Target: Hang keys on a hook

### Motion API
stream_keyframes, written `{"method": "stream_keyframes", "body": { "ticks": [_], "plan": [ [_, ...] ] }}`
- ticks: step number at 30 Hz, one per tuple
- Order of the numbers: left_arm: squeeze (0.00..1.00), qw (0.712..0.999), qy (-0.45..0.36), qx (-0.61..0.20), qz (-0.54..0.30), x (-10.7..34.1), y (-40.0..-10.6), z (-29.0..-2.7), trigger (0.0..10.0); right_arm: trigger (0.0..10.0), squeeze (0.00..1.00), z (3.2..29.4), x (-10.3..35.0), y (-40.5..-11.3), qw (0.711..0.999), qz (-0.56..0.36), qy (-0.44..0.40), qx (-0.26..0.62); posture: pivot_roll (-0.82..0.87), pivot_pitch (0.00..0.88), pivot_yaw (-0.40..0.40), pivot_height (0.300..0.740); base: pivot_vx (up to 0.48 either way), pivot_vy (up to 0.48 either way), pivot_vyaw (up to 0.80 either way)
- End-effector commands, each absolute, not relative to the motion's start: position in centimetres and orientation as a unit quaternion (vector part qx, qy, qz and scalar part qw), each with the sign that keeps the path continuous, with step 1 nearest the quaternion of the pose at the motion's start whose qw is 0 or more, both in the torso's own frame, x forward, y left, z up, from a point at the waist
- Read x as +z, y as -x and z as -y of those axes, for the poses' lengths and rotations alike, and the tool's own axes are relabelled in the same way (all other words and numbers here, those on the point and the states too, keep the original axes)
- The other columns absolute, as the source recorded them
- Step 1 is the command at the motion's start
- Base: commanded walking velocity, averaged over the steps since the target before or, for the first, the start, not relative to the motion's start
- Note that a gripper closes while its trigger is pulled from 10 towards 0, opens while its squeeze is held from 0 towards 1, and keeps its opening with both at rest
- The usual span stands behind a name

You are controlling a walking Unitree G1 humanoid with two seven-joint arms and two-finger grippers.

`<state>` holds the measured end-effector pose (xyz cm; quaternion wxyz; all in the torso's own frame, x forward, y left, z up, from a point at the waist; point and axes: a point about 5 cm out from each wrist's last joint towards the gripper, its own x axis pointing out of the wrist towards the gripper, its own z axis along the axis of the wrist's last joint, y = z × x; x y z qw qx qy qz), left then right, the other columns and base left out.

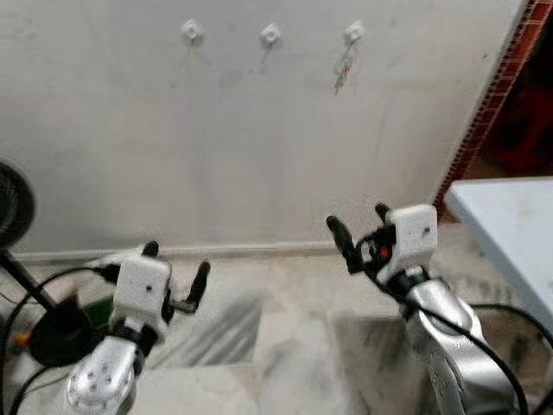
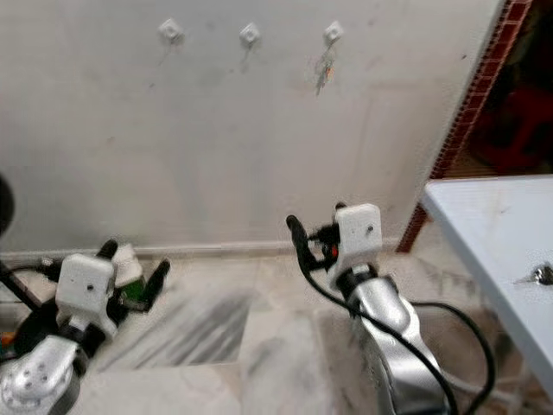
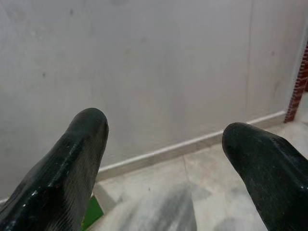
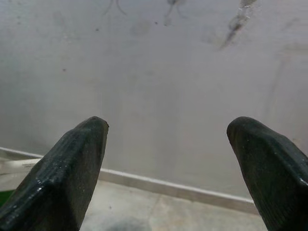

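Three white hooks are fixed high on the grey wall: a left hook [image 1: 192, 32], a middle hook [image 1: 270, 35] and a right hook [image 1: 353, 33]. A small bunch of keys [image 1: 345, 71] hangs from the right hook. Another key [image 2: 540, 275] lies on the white table at the right. My left gripper [image 1: 175, 264] is held low at the left, open and empty, facing the wall and floor. My right gripper [image 1: 361, 226] is raised a little higher near the middle, well below the hooks, open with nothing between its fingers [image 4: 72, 178].
The white table [image 1: 510, 225] juts in from the right. A red brick pillar edge [image 1: 497, 95] ends the wall on the right. A black stand base [image 1: 52, 333] with cables and a green object [image 1: 95, 307] sit on the floor at the left.
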<state>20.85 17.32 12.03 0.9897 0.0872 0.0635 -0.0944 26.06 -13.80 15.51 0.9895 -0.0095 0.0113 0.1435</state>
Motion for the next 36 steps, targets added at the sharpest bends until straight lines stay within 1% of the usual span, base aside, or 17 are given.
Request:
{"method": "stream_keyframes", "body": {
  "ticks": [1, 6, 8, 12, 14, 15, 19, 21, 26, 30, 36],
  "plan": [
    [0.00, 0.990, -0.099, -0.083, -0.059, 12.0, -21.5, -18.0, 10.0, 10.0, 0.00, 13.5, 16.1, -26.1, 0.989, -0.003, 0.006, 0.145, 0.05, 0.000, -0.014, 0.740, 0.000, 0.000, 0.00],
    [0.00, 0.990, -0.100, -0.084, -0.057, 11.8, -22.3, -18.0, 10.0, 10.0, 0.00, 13.8, 16.2, -26.2, 0.990, -0.004, 0.006, 0.141, 0.04, 0.000, -0.016, 0.740, 0.000, 0.000, 0.00],
    [0.00, 0.993, -0.083, -0.069, -0.047, 11.9, -23.4, -18.5, 10.0, 10.0, 0.00, 13.8, 15.8, -26.3, 0.991, -0.012, 0.003, 0.132, 0.03, 0.000, -0.013, 0.740, 0.000, 0.000, -0.80],
    [0.00, 0.994, -0.067, -0.077, -0.037, 12.2, -24.1, -18.3, 10.0, 10.0, 0.00, 13.9, 15.8, -26.2, 0.993, -0.008, 0.005, 0.114, 0.03, 0.000, -0.014, 0.740, 0.000, 0.000, -0.80],
    [0.00, 0.995, -0.061, -0.074, -0.032, 12.2, -24.1, -18.2, 10.0, 10.0, 0.00, 15.4, 15.5, -26.1, 0.998, -0.004, 0.021, 0.058, 0.02, 0.000, -0.012, 0.740, 0.000, 0.000, -0.80],
    [0.00, 0.995, -0.062, -0.069, -0.030, 12.3, -24.0, -18.3, 10.0, 10.0, 0.00, 15.9, 15.4, -26.0, 0.999, -0.007, 0.019, 0.044, 0.02, 0.000, -0.009, 0.740, 0.000, 0.000, -0.80],
    [0.00, 0.998, -0.056, -0.034, -0.021, 12.4, -23.7, -18.7, 10.0, 10.0, 0.00, 17.5, 15.0, -25.6, 0.999, -0.015, 0.023, 0.017, 0.01, 0.000, -0.004, 0.740, 0.000, 0.000, -0.80],
    [0.00, 0.998, -0.046, -0.031, -0.025, 12.3, -23.6, -18.7, 10.0, 10.0, 0.00, 18.1, 14.9, -25.5, 1.000, -0.019, 0.023, 0.001, 0.01, 0.000, -0.002, 0.740, 0.000, 0.000, 0.00],
    [0.00, 0.998, -0.043, -0.035, -0.025, 12.2, -23.7, -18.3, 10.0, 10.0, 0.00, 18.1, 14.8, -25.5, 1.000, -0.019, 0.023, -0.004, 0.01, 0.000, -0.003, 0.740, 0.000, 0.000, 0.00],
    [0.00, 0.998, -0.043, -0.040, -0.024, 12.2, -23.9, -18.1, 10.0, 10.0, 0.00, 17.6, 14.8, -25.6, 1.000, -0.019, 0.023, 0.002, 0.01, 0.000, -0.008, 0.740, 0.000, 0.000, -0.80],
    [0.00, 0.998, -0.019, -0.062, -0.022, 12.4, -24.0, -17.6, 10.0, 10.0, 0.00, 17.3, 15.0, -26.3, 1.000, -0.012, 0.026, 0.010, 0.02, 0.000, -0.009, 0.740, 0.000, 0.000, -0.80]
  ]
}}
